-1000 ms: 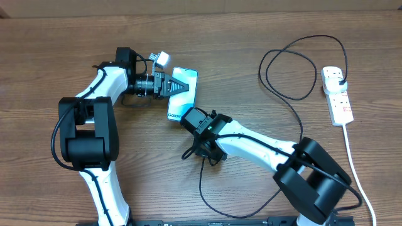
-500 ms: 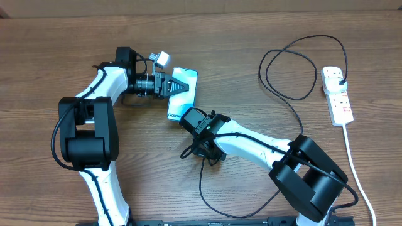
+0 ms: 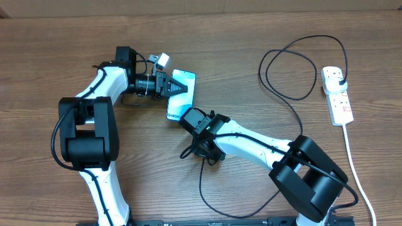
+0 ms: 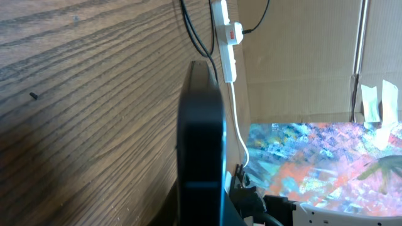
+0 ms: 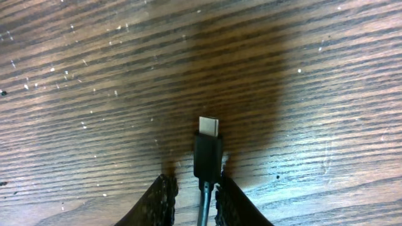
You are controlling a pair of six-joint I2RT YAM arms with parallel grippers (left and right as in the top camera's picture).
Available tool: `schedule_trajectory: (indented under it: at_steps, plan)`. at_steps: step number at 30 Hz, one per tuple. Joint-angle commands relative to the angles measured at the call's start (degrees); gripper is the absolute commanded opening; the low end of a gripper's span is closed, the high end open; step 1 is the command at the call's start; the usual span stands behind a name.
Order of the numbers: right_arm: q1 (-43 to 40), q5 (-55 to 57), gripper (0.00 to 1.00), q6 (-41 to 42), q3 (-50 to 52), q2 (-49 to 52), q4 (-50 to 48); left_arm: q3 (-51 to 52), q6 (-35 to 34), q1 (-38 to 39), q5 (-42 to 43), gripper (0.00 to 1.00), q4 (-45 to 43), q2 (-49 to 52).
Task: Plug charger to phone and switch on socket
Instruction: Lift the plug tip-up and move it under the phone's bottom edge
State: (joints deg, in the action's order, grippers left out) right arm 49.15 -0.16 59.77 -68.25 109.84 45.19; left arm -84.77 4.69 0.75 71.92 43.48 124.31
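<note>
Plugging step, with right jaws closing on the charger [image 5: 208,154] and left jaws clamping the phone [image 3: 182,103]; next, line tip up with phone's end.

Phone [image 3: 190,85] is held left of centre above table [image 3: 56,44], socket [image 3: 337,97] at far right, charger [image 5: 208,157] looping between them.

One phone [image 3: 190,81] — one charger [image 5: 208,156] — one socket [image 3: 340,102].
</note>
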Motion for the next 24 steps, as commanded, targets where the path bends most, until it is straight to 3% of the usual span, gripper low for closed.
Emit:
schedule_trajectory:
  at_steps: [1,6,16,19,24]
  plan:
    - [-0.2,1.2,0.24,0.0,0.5,1.7,-0.2,0.0,-0.6,0.1,1.5,0.04,-0.1,0.5]
    - [-0.2,1.8,0.18,0.0,0.5,1.7,-0.4,0.0,-0.6,0.1,1.5,0.04,-0.1,0.5]
    - [-0.2,-1.0,0.18,-6.2,0.3,1.7,-2.5,0.0,-0.3,0.1,1.6,0.04,-0.1,0.5]
    - [-0.2,-1.9,0.04,-7.8,0.3,1.7,-2.5,0.0,0.5,0.1,1.6,0.04,-0.1,0.5]
    - [-1.6,-6.2,0.04,-13.4,-0.7,-1.5,-1.7,0.0,4.5,-0.1,5.6,0.04,0.3,0.5]
